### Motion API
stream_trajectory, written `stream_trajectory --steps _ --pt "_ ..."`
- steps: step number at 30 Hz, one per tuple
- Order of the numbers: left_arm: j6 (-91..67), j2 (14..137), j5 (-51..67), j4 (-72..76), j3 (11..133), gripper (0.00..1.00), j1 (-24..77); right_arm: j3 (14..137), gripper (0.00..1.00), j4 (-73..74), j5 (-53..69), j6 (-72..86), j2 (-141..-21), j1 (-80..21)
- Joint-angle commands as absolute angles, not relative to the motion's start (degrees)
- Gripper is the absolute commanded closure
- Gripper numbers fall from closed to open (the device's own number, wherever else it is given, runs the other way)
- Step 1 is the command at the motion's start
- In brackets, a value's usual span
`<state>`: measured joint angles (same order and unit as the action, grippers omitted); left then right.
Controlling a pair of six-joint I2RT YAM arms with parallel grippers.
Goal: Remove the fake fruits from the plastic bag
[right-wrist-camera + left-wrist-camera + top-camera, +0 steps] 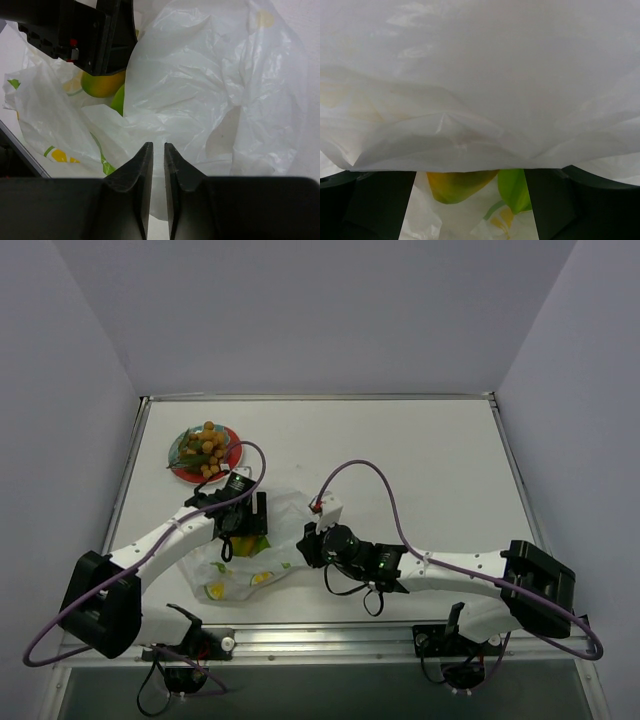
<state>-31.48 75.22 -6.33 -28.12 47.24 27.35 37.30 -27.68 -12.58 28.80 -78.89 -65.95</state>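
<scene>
Just beyond the arm bases, left of centre on the tabletop [420, 460], lies the plastic bag [240, 572], crumpled and translucent white. Yellow slices [214, 591] are printed on the film at its near end.

The right gripper [156, 146] comes in low from the right and meets the bag's right edge. Its jaws are clenched almost together on a fold of the film, with only a thin slit between them.

The left gripper [470, 176] sits over the far-left part of the bag. Its jaws are released and stand wide apart, and a sheet of the bag hangs across most of the left wrist view in front of them. Under that sheet, between the jaws, an orange-yellow mango-like piece [457, 184] with a greenish underside lies inside the bag. A green piece [515, 189] lies just beside it on the right, touching it or nearly so. In the right wrist view the same pair shows directly below the left gripper's dark body, with film around them.

Farther back, near the far-left corner and apart from the bag, a round red-rimmed plate [236, 452] carries the bunch of orange-yellow berries [207, 447] with green leaves, out of the bag.
</scene>
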Motion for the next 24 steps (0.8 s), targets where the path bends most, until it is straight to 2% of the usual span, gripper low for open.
stream_trajectory --steps 1,2,7,10,11,14,15,18,24 --pt "-31.5 75.5 -8.0 -26.1 46.8 0.19 27.4 36.6 0.86 -30.1 -14.0 29.4 -76.6 -65.2" --pt "-31.5 75.9 -8.1 -25.7 46.8 0.19 27.3 36.5 0.79 -30.1 -14.0 29.5 -76.9 -65.2" --pt "-33.0 79.0 -6.6 -23.6 44.7 0.23 27.5 35.7 0.64 -31.4 -14.6 30.2 -77.7 -64.8" --pt "-33.1 77.6 -7.1 -23.1 44.2 0.33 27.5 35.0 0.52 -32.9 -14.3 31.1 -78.7 -63.8" --pt "-33.0 76.9 -7.1 -23.3 44.3 0.39 27.4 35.1 0.44 -33.4 -14.2 31.3 -79.5 -63.3" --pt "-32.9 73.4 -7.2 -24.5 45.2 0.51 27.5 35.2 0.31 -34.0 -14.4 32.0 -80.4 -62.8" --pt "-32.7 72.5 -7.1 -25.0 45.4 0.55 27.4 35.4 0.29 -34.0 -14.6 32.3 -80.6 -62.6" --pt "-32.7 69.2 -6.4 -27.0 46.5 0.62 27.4 35.7 0.21 -33.5 -15.6 32.4 -80.8 -62.3" --pt "-31.9 63.6 -2.2 -31.6 48.7 0.66 27.4 36.5 0.13 -32.4 -17.2 33.0 -82.4 -62.2"
